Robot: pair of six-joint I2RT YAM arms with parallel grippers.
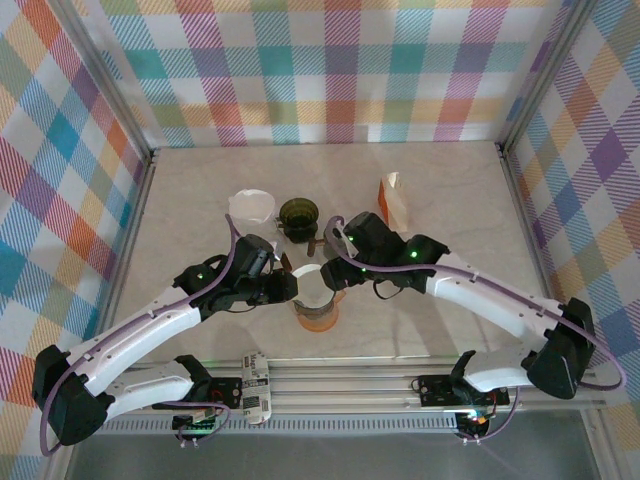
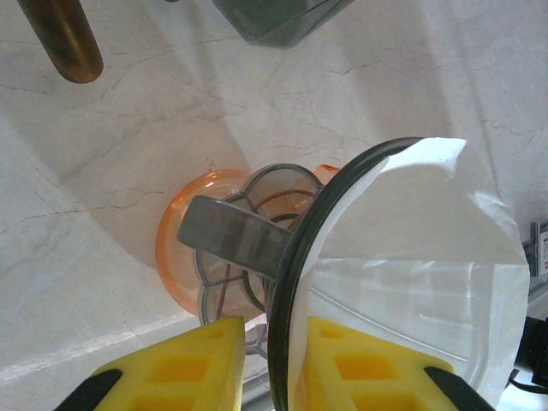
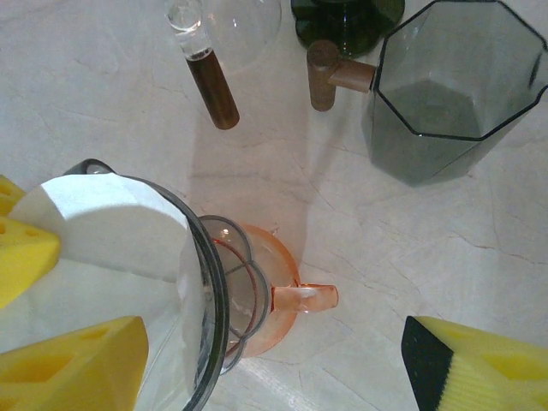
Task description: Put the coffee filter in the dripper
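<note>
Matt white paper filter (image 2: 411,214); glossy smoky plastic dripper (image 2: 248,240); smooth marble-look table (image 2: 111,145).

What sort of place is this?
Likely a robot test cell, not a kitchen: plaid walls on a metal frame box in a marble-look table, the left arm and right arm are bolted to a rail at its edge, and a dripper with a filter is staged there.

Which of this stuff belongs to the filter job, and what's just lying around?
Job: filter; dripper it sits in; left gripper, clamped on that dripper's rim.

Lying about: orange cup underneath; octagonal grey jug; clear dripper; green dripper; filter pack.
</note>
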